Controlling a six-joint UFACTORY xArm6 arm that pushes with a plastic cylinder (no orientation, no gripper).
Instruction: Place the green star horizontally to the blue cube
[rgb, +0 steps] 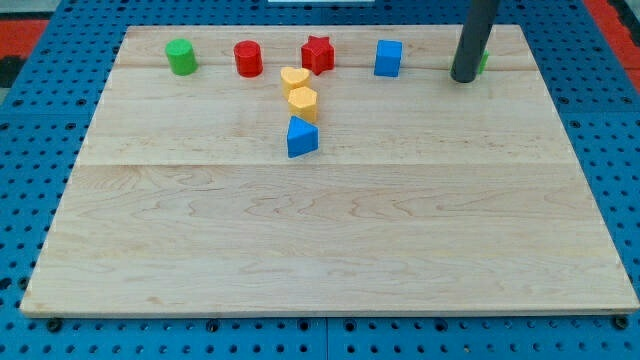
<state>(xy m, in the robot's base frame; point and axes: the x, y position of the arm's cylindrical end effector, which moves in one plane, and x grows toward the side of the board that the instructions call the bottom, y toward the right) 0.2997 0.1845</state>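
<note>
The green star (484, 62) sits near the board's top right; my rod hides most of it and only a green sliver shows at the rod's right. My tip (463, 78) rests on the board just below and left of the star, at its front edge. The blue cube (388, 58) stands to the left of the tip in the same top row, apart from it.
Along the top row stand a green cylinder (181, 56), a red cylinder (248, 58) and a red star (318, 53). Below them lie two yellow blocks (294, 79) (303, 102) and a blue triangular block (301, 137). The wooden board (330, 230) lies on a blue pegboard.
</note>
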